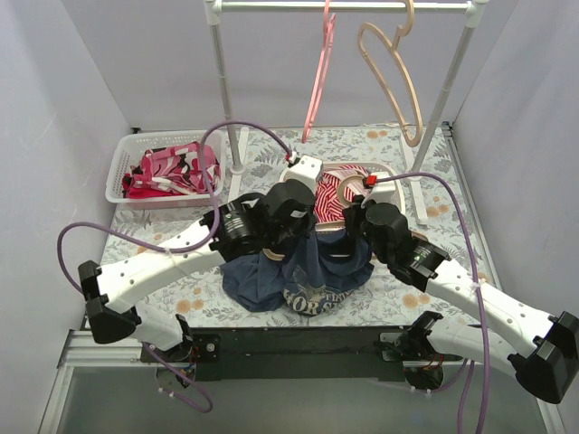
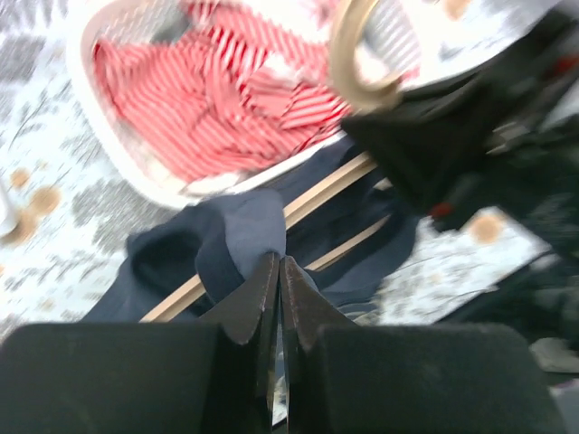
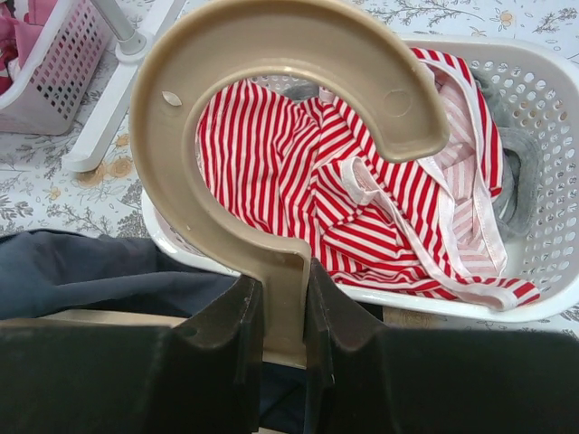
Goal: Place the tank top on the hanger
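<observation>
Cloth of the top (image 2: 244, 235) is soft, limp; we pinch a fold with left claw (image 2: 279, 271), right claw (image 3: 285, 289) clamps stiff hanger (image 3: 163, 154) neck.

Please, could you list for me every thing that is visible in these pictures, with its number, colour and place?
tank top: one, dark navy, crumpled at the table's middle, under the arms
held hanger: one, tan, hook in the right pincer, bars partly under the tank top
pink hanger: one, hanging on the rail
spare tan hanger: one, hanging on the rail
rail: one, white, at the far side
left basket: one, white, holding pink-red clothes
middle basket: one, white, holding a red-white striped garment
table: one, floral pattern
left pincer: black, shut on the tank top
right pincer: black, shut on the held hanger
</observation>
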